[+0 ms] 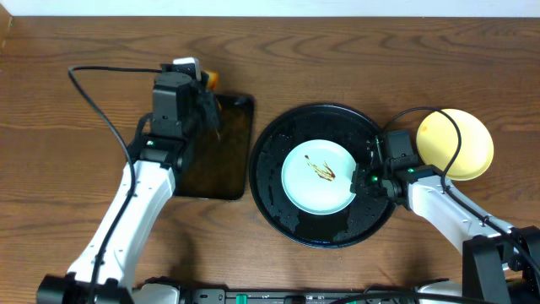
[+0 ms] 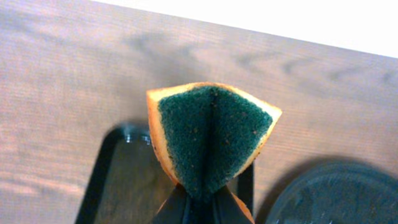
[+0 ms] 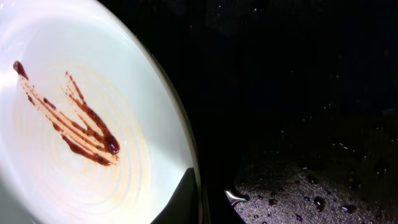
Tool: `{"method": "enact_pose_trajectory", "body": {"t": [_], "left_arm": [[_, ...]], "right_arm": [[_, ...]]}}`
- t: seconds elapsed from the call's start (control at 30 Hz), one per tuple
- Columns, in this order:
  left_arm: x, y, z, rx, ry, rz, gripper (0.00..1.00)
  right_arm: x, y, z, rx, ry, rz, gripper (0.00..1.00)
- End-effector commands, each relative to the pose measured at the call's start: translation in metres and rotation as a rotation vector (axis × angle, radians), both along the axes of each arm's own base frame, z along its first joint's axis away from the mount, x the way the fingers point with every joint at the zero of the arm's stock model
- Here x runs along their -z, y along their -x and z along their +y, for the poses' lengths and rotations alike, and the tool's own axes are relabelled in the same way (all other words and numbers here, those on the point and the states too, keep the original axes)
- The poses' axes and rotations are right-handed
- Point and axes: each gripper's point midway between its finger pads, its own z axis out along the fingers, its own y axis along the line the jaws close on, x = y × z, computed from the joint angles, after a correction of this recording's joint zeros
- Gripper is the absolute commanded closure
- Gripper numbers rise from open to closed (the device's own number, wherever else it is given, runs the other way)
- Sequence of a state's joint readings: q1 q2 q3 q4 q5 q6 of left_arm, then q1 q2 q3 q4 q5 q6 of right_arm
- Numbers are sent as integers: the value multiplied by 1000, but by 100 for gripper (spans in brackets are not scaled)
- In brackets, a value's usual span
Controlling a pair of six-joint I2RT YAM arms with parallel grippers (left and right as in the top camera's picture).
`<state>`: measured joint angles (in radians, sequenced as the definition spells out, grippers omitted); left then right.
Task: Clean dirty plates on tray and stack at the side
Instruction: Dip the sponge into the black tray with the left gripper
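A pale mint plate [image 1: 319,176] with brown sauce streaks [image 3: 87,127] lies in the middle of the round black tray [image 1: 274,190]. My right gripper [image 1: 364,179] is shut on the plate's right rim [image 3: 186,143]: one finger [image 3: 180,199] lies over the inside and the other sits under the edge. A pale yellow plate [image 1: 456,143] rests on the table to the right of the tray. My left gripper [image 2: 202,204] is shut on a folded green and orange sponge [image 2: 211,134], held above the far end of the rectangular tray.
A rectangular black tray [image 1: 221,152] lies left of the round tray, and its rim [image 2: 99,168] shows below the sponge. Water drops speckle the wet floor [image 3: 311,186] of the round tray. The right arm's cable [image 1: 456,139] loops over the yellow plate.
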<state>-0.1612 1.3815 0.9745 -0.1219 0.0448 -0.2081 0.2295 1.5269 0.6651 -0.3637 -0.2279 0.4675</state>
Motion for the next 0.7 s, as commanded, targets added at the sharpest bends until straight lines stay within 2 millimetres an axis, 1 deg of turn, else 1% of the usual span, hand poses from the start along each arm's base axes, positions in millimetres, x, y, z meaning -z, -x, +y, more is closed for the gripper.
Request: {"method": "enact_pose_trajectory", "body": {"t": [0.0, 0.1, 0.2, 0.3, 0.37, 0.47, 0.67], "left_arm": [[-31, -3, 6, -20, -23, -100, 92], [-44, -4, 6, -19, -18, -142, 92], [-49, -2, 6, -20, -16, -155, 92], [-47, -1, 6, -19, -18, -145, 93], [-39, 2, 7, -19, -23, -113, 92], [-14, 9, 8, -19, -36, -18, 93], [67, 34, 10, -33, -54, 289, 92]], "right_arm": [[5, 5, 0, -1, 20, 21, 99], [5, 4, 0, -1, 20, 21, 99], [5, 5, 0, -1, 21, 21, 99], [5, 5, 0, -1, 21, 21, 99], [5, 5, 0, -1, 20, 21, 99], [5, 5, 0, -1, 20, 21, 99], [5, 4, 0, -1, 20, 21, 99]]}}
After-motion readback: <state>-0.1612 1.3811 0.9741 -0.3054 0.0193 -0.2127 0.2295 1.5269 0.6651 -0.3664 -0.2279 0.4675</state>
